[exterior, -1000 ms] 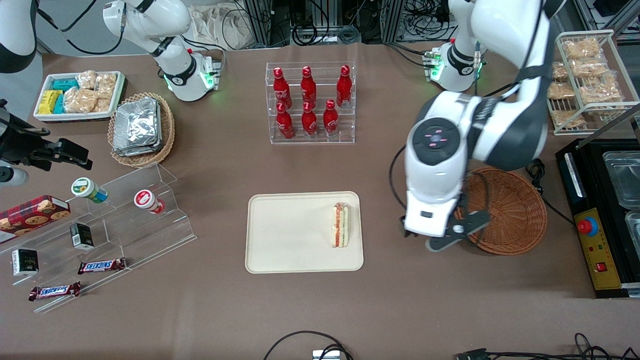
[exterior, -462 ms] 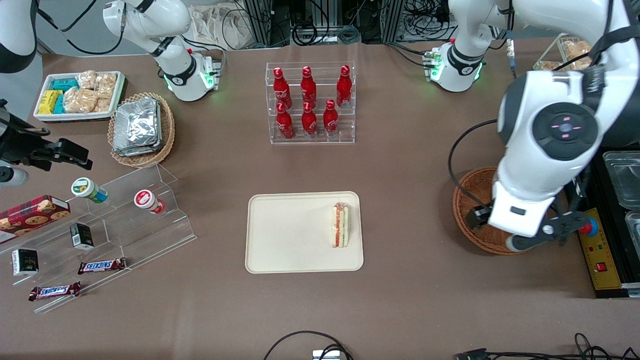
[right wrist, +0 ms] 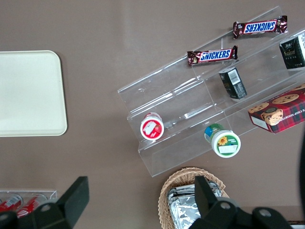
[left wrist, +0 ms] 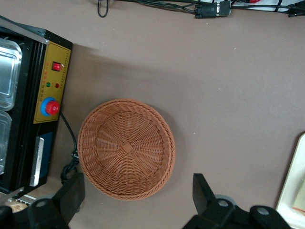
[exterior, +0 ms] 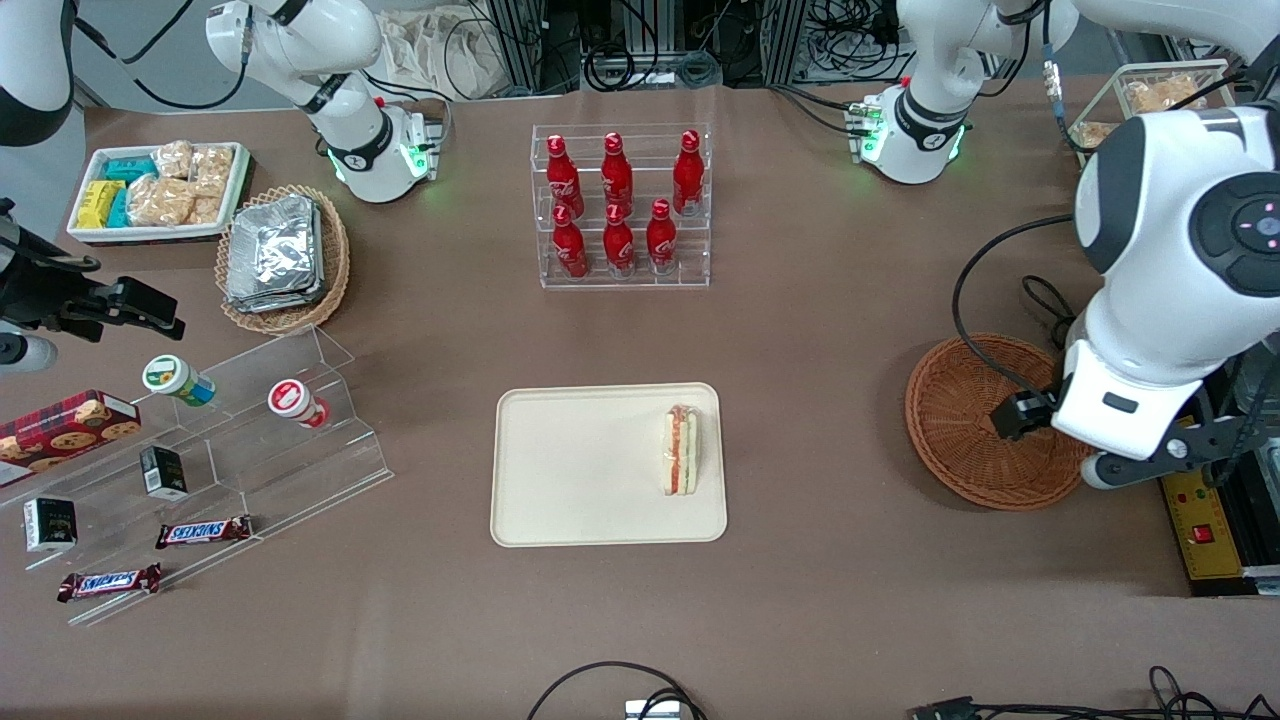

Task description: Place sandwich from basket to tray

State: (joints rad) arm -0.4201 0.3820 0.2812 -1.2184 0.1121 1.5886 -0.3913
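gripper (left wrist: 138, 195) spread wide, holding nothing, hovering over the basket (exterior: 975, 425). Sandwich (exterior: 682, 450) lies on tray (exterior: 560, 470), at its 3 o'clock edge. Readable: two Snickers bars (exterior: 203, 531).

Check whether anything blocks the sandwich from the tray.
Nothing visible does: the sandwich already lies on the tray. The basket is empty, and the open gripper hangs above it.

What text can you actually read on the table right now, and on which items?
"SNICKERS": upper chocolate bar.
"SNICKERS": lower chocolate bar.
Red bottles, cookie box, two cups and control panel: print unreadable.
Sandwich, tray, basket: no text.
Gripper hangs open above the basket.
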